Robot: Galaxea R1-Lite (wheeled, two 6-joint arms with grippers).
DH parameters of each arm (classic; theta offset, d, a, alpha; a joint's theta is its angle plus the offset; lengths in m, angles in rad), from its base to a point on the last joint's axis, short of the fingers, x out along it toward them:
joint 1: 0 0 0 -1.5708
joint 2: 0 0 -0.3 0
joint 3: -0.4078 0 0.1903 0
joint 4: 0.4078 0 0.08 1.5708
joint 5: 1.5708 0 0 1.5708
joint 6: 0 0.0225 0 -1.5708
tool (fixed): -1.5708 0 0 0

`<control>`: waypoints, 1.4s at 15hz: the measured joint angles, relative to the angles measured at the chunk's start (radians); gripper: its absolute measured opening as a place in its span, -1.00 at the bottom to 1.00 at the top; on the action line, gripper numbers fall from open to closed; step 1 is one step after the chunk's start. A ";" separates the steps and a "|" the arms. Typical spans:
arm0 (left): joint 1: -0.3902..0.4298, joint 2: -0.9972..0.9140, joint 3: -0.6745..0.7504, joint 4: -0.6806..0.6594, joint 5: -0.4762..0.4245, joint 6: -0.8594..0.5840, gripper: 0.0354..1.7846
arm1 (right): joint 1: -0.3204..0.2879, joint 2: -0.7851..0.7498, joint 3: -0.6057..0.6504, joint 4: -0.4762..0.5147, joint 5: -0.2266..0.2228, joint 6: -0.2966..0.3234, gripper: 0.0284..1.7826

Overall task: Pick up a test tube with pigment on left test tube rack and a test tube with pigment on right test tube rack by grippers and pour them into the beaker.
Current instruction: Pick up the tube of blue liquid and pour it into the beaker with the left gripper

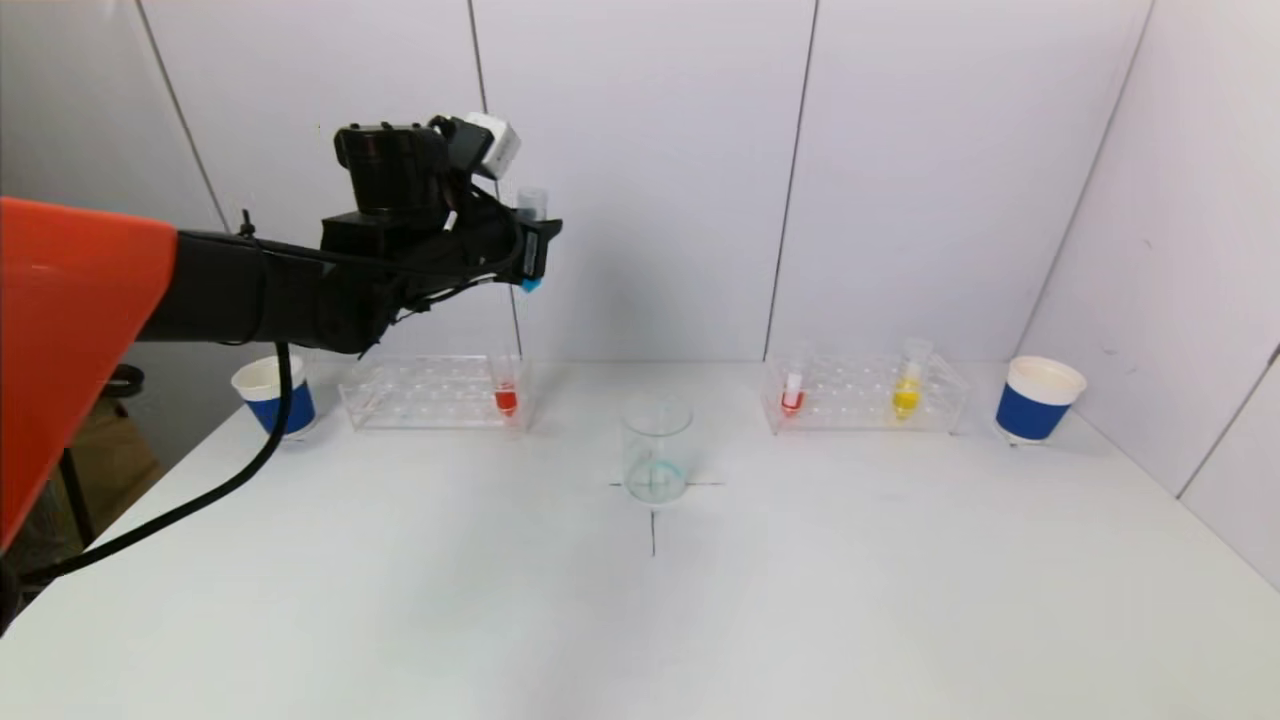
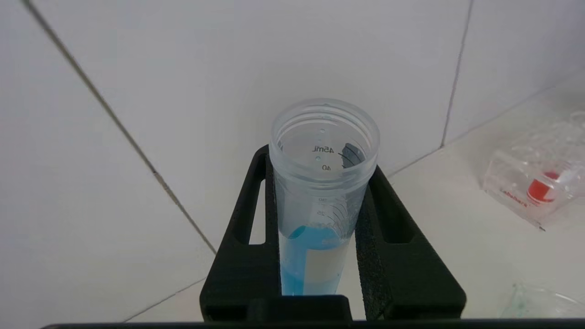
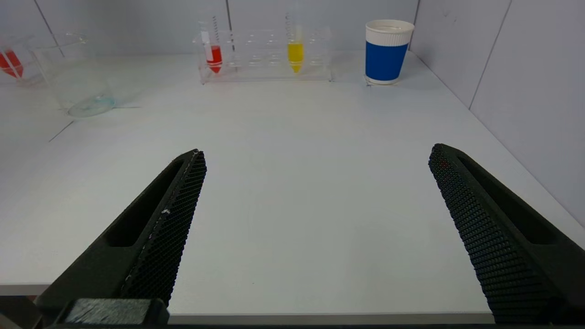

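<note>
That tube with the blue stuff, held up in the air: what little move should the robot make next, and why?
Probably carry it sideways and down toward the beaker. The left gripper is shut on the blue tube, upright and high above the left rack, so it is clear of the rack but not yet over the beaker. The right gripper waits open near the table's front edge.

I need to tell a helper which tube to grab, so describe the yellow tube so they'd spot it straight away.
Find the right rack, the clear one beside the right-hand blue cup. It holds two tubes. The yellow tube stands nearer that cup; its neighbour, the red tube, stands nearer the beaker.
</note>
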 joint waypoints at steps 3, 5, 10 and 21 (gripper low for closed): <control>-0.019 0.043 0.002 -0.001 -0.065 0.084 -0.50 | 0.000 0.000 0.000 0.000 0.000 0.000 0.99; -0.022 0.064 0.008 -0.001 -0.143 0.162 -0.50 | 0.000 0.000 0.000 0.000 0.000 0.000 0.99; -0.023 0.110 0.043 -0.001 -0.297 0.369 -0.50 | 0.000 0.000 0.000 0.000 0.000 0.000 0.99; -0.071 0.160 0.137 -0.068 -0.413 0.758 -0.50 | 0.000 0.000 0.000 0.000 0.000 0.000 0.99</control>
